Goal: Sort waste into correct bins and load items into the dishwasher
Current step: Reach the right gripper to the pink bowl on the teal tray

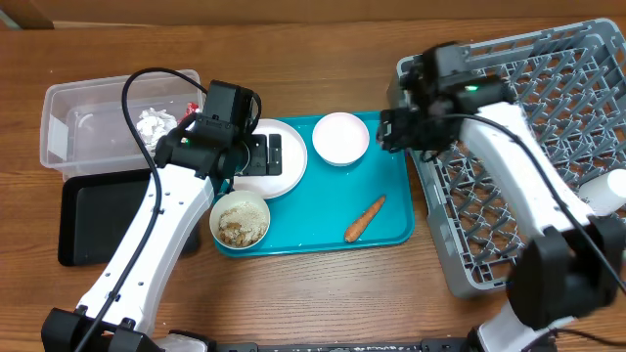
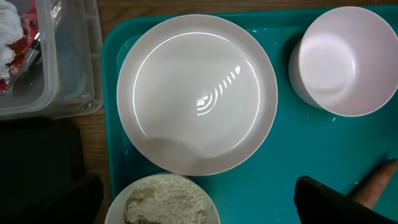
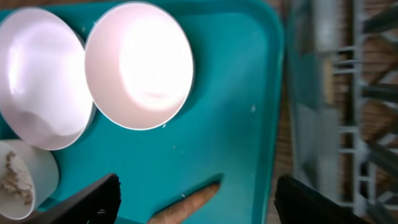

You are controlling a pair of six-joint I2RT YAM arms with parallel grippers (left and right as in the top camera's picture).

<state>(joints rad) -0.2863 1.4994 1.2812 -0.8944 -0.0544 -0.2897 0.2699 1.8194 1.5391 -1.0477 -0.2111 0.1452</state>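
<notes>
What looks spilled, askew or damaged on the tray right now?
Nothing is spilled or broken. The carrot lies loose on the teal tray, the crumbly scraps sit inside their bowl, and the plate and empty bowl rest upright.

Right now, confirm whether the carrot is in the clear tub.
No, the carrot lies on the teal tray, outside the clear tub.

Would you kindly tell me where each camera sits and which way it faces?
Overhead: above the table, looking down at the teal tray, dish rack, left arm and right arm.
Left wrist: on the left arm, facing down at the plate; both dark fingers show.
Right wrist: on the right arm, facing down at the empty bowl; both fingers show, spread wide.
Shared: both wrist views show plate, bowl and carrot.
</notes>
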